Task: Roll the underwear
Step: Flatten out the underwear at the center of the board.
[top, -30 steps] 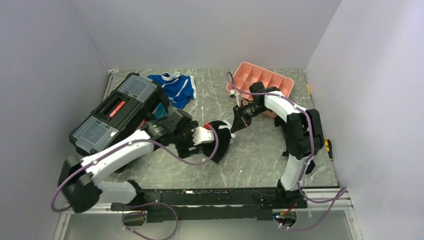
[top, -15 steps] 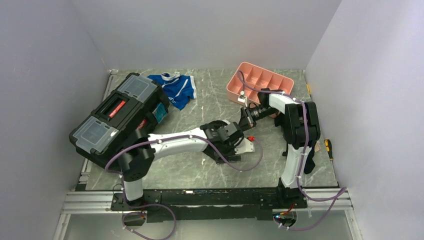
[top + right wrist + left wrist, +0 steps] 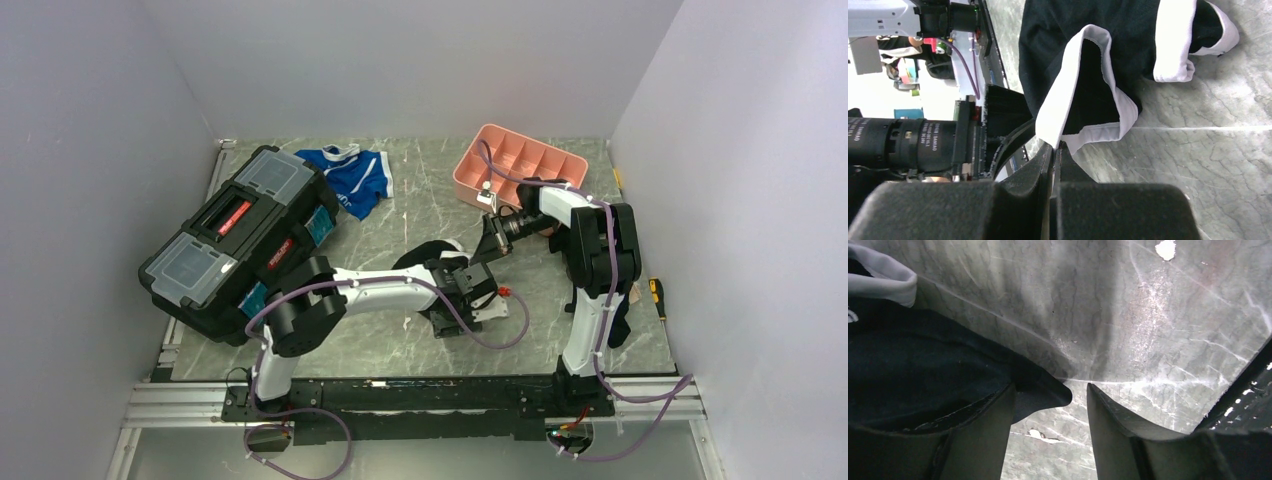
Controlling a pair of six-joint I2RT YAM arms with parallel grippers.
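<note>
**Top external view.** The underwear lies bunched near the middle of the counter. My left end effector sits at the garment's 5 o'clock edge, and my right end effector at its 3 o'clock edge. From the garment, a black toolbox stands at 9 o'clock, blue-and-white briefs lie at 11 o'clock, and a pink tray rests at 1 o'clock.

**Left wrist view.** The left end effector has its fingers apart, and I see bare counter between them. The underwear fills the 9 o'clock side. One black corner reaches just past the finger at 7 o'clock into the gap. A white hem shows at 10 o'clock.

**Right wrist view.** The right end effector has its fingers pressed together, clamped on the white hem of the underwear. The garment spreads toward 12 o'clock over the counter.
</note>
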